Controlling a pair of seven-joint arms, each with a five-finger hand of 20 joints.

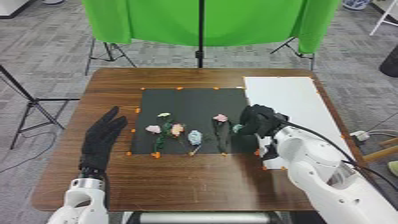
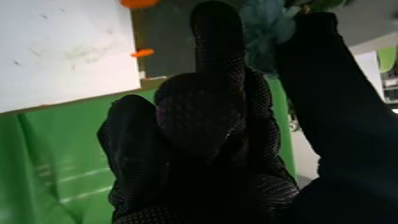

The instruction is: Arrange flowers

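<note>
"What does the right robot hand (image 1: 260,120) have?"

"A blue-green flower (image 1: 237,128), pinched between thumb and finger. It's over the right side of the black mat (image 1: 195,100), with the white panel (image 1: 289,97) just to the right."

"How does the bloom look close up?"

"In the right wrist view it has layered, overlapping petals, a dusty teal, and there's a bit of green foliage near it. The right robot hand (image 2: 209,115) covers part of it."

"And the other flowers?"

"They lie on the mat. The white flower (image 1: 163,114) is small, and the pink flower (image 1: 154,129) is nearer and a little to its left. Beside that is the peach flower (image 1: 177,129), with green stems and leaves around them. Then comes the pale blue flower (image 1: 195,137), round-headed on a thin, light stem."

"Anything past that?"

"A second pink flower (image 1: 220,118), with a long dark stem pointing toward the near edge."

"The left robot hand (image 1: 102,137)?"

"Fingers straight, empty, over the brown worktop (image 1: 178,185), left of the mat."
</note>
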